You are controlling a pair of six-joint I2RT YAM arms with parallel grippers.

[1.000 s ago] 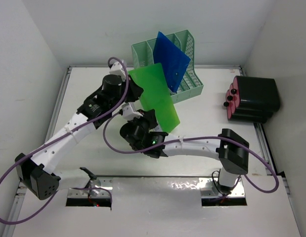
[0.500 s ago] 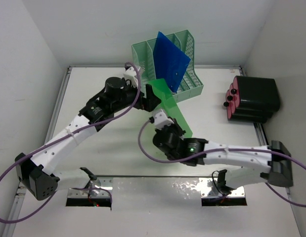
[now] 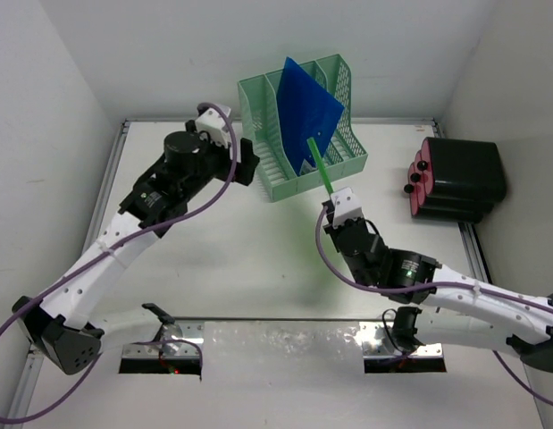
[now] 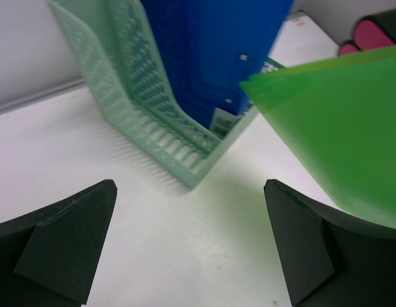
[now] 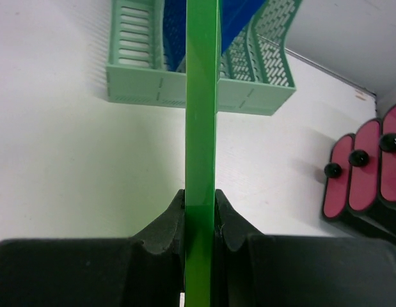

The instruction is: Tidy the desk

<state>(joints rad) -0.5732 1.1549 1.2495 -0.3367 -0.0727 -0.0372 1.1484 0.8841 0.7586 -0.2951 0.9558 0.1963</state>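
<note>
Plainly, the right gripper (image 5: 199, 217) is clenched on the bottom edge of a translucent green folder (image 5: 201, 96). Its pads pinch the sheet from both sides, so the folder stands upright and edge-on to the wrist camera. That thin, vertical hold looks chosen so the folder can be slid down between dividers rather than laid flat. It hangs above the desk (image 3: 213, 259), the broad white tabletop with metal rails at its edges that spreads beneath both arms. The folder's top corner reaches toward the front of the mint-green file rack (image 3: 274, 174) without touching it. Farther out on the other side, the left gripper (image 4: 191, 240) is released, its jaws spread wide and holding nothing. It hovers just before the rack's near corner, perhaps ready to steady the rack or the sheet. Inside the rack a blue folder (image 3: 307, 107) already leans in one slot, so the green one probably belongs in a neighbouring slot, though I cannot tell which. Well apart at the right edge sits a black drawer unit with pink fronts (image 3: 459, 179), untouched.
</note>
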